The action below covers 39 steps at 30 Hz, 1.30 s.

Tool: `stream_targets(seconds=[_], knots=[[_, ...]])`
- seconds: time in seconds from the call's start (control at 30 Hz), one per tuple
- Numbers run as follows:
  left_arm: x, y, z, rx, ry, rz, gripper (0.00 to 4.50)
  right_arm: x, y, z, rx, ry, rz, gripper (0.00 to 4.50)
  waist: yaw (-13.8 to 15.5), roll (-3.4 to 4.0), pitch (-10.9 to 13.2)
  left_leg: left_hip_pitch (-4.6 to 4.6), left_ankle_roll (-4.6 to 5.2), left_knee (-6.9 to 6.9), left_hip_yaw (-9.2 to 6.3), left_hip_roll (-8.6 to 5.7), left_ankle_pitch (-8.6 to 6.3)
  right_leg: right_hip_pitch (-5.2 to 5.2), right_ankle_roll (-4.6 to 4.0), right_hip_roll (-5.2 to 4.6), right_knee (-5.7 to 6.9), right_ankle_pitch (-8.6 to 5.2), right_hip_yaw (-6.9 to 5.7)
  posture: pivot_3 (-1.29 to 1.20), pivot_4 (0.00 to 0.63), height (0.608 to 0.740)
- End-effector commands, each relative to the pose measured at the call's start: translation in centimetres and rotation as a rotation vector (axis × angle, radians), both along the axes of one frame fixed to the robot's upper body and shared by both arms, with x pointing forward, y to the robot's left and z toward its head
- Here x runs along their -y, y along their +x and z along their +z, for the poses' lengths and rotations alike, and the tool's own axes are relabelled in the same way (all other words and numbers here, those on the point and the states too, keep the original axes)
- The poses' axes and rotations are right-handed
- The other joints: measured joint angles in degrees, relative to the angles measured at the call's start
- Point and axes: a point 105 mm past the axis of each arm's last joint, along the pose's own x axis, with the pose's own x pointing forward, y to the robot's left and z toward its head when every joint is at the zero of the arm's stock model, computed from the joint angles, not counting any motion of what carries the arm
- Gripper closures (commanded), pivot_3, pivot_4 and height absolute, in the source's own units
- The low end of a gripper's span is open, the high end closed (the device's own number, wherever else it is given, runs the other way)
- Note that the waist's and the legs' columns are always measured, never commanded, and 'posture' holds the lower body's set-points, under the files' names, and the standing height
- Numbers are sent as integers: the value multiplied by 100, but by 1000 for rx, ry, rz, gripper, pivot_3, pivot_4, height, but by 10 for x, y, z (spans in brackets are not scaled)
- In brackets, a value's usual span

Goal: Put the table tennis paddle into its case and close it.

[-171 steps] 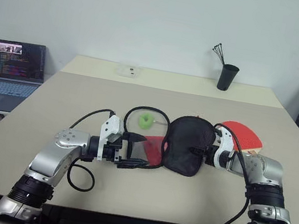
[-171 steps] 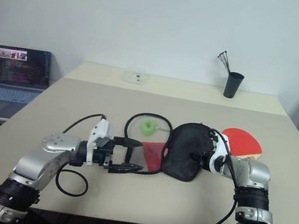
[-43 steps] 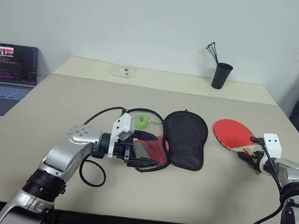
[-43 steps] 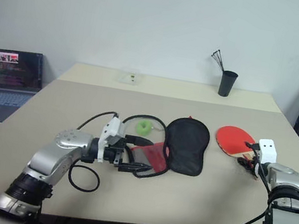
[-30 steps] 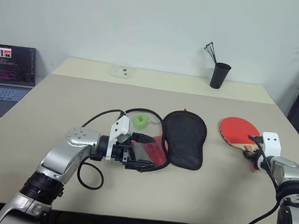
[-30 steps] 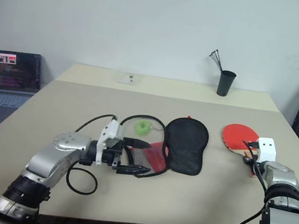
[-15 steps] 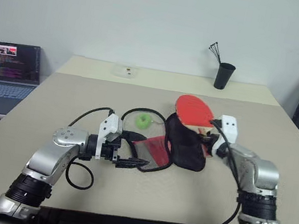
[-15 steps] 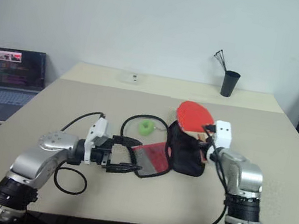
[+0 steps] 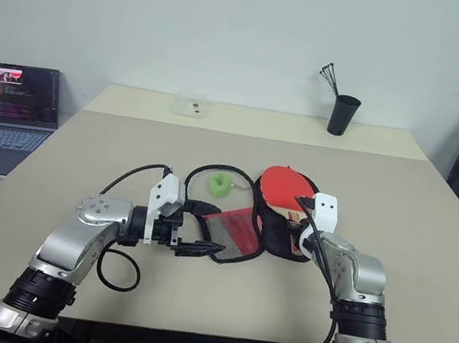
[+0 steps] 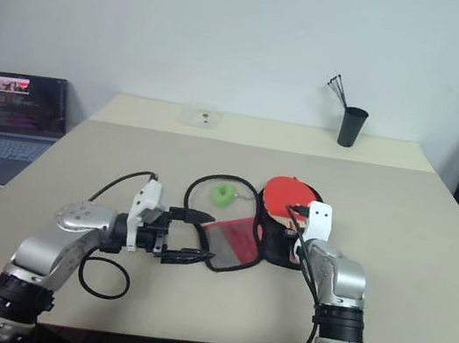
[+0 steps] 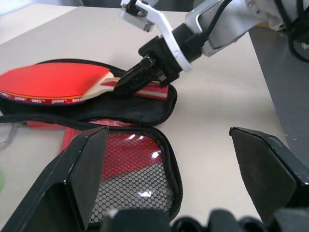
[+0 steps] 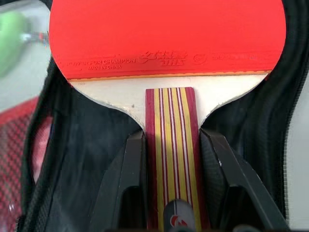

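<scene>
While the right gripper (image 12: 170, 186) clamps the table tennis paddle's (image 9: 288, 184) handle, insertion is underway.
Next, lower it onto the case's (image 11: 140, 108) black lining; left gripper (image 9: 199, 230) waits wide beside the mesh flap.

The right gripper (image 12: 170, 193) has carried the table tennis paddle (image 9: 288, 184) leftward over the open case (image 9: 277, 227).

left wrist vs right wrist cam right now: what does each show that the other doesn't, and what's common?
Left wrist view: the left gripper, open over the case's red mesh flap, and the right gripper seen from outside, on the handle.

Right wrist view: the striped handle close up between the right gripper's fingers, and the lettering on the red rubber.

Both: the table tennis paddle lying over the case's black lining.
</scene>
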Motion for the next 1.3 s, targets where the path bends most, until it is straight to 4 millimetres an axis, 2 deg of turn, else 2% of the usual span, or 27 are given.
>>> stream_targets(seconds=[0.03, 0.27, 0.57, 0.8, 1.13, 1.3], knots=[[1, -3, 11, 48, -12, -6, 110, 2, 10, 21, 94, -11, -23, 3375, -1, 0, 0, 0, 0, 0, -1, 0, 0, 0, 0, 0, 0, 0, 0, 0, 150, 740], [1, -4, 11, 49, -10, -3, 110, 3, 9, 13, 77, -42, -28, 3375, -2, 0, 0, 1, 0, 0, 0, 1, 0, 0, 0, 0, 1, 0, 1, 0, 150, 740], [0, -5, 10, 47, -9, 2, 110, 3, 6, 19, 84, -66, -23, 3375, -1, 0, 0, 1, 0, 0, -1, 1, 0, 0, 0, 0, 1, 0, 0, 0, 150, 740], [-1, -4, 8, 46, -8, 3, 110, 7, 5, 15, 61, -57, -52, 3375, 0, 0, 0, 0, 0, -1, -1, 1, 0, 0, 0, 0, -1, 0, 0, 0, 150, 740], [-4, -5, 5, 43, -4, 9, 110, 4, 2, 16, 70, -49, -49, 23, 0, 0, 0, 0, 1, -1, -2, 1, 0, 0, 0, 0, -1, 0, 0, 0, 150, 740], [-6, -5, 5, 42, -3, 18, 110, 0, -5, 11, 67, -64, -10, 23, -1, 0, 0, -1, 1, -2, -2, 1, -1, 0, 0, -1, -4, 0, -1, 0, 150, 740]])
